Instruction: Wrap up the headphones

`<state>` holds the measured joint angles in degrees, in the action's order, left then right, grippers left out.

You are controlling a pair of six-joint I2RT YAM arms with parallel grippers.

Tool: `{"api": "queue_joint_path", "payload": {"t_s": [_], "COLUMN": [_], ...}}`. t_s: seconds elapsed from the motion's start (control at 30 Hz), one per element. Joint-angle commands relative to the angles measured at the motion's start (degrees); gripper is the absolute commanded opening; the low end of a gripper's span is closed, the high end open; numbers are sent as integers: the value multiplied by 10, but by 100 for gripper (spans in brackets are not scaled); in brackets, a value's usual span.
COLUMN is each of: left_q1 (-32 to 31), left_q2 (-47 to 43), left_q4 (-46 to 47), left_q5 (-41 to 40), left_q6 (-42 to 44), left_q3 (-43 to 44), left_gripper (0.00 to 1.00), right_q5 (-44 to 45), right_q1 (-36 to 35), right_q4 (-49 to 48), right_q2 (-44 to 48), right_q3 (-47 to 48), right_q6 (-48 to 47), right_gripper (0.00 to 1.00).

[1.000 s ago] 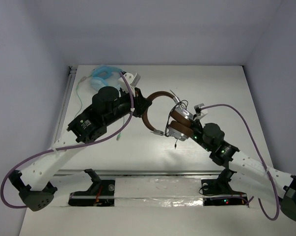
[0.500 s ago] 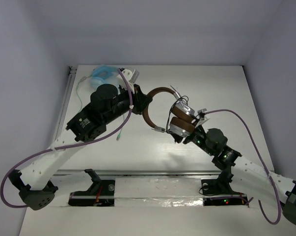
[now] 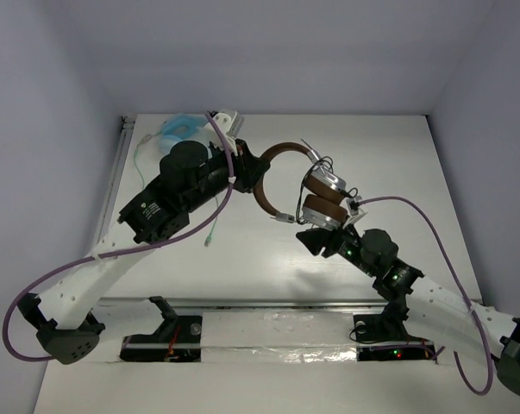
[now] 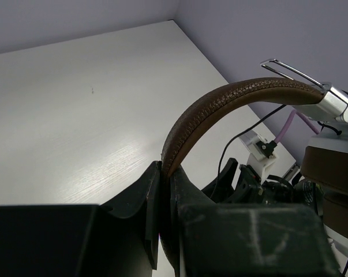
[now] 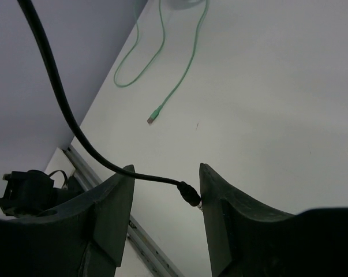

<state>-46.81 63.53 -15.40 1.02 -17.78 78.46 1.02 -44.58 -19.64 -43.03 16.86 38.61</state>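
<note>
I am pinching the brown headband of the headphones (image 3: 282,151) in my left claw (image 4: 165,179), its jaws pressed together on the leather at the left part of the arc, near the centre of the top frame. The band is arching up and to the right from my grip. The silver earcups are sitting at its other end, stacked one over the other just above my right claw (image 5: 165,173). That claw is standing spread. The thin black cable (image 5: 64,109) is running down from the upper left of its wrist frame and across the gap, its plug ending right beside the right-hand finger, unsqueezed. White table (image 3: 397,164) is showing broadly to the right of the earcups, out to the right and far edges. At upper left, the light blue headset (image 3: 178,131) is lying by the far edge, with its pale green cable (image 5: 153,118) trailing near the metal rail (image 3: 111,185) along the left edge.
</note>
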Motion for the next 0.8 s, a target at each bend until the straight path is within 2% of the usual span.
{"api": "queue_joint_path", "payload": {"t_s": [0.0,0.1,0.13,0.2,0.23,0.33,0.53,0.63,0.67,0.77], "left_q1": [-1,-1,-1,-1,-1,5,18,18,18,23], "left_q2": [-6,-4,-4,-3,-3,-13,-35,-28,-17,-1], "left_q4": [69,70,75,76,78,90,150,193,194,217], "left_q5": [-5,-5,-4,-5,-5,-31,-99,-159,-204,-259], "left_q6": [-26,-29,-31,-35,-37,-59,-127,-139,-139,-135], "left_q3": [36,36,35,31,28,7,-59,-77,-79,-97], "left_gripper": [0,0,0,0,0,0,0,0,0,0], "right_q5": [1,5,7,13,16,19,-7,-24,-22,11], "right_q1": [4,4,4,4,4,4,-2,-23,-39,-77], "right_q4": [-5,0,-1,0,2,21,68,70,73,100], "right_q2": [19,15,15,18,20,26,22,9,5,-8], "right_q3": [-3,-2,-3,-3,-2,3,12,18,22,46], "right_q6": [5,6,4,2,1,1,14,16,16,18], "right_gripper": [54,52,40,28,15,2,0,0,0,0]}}
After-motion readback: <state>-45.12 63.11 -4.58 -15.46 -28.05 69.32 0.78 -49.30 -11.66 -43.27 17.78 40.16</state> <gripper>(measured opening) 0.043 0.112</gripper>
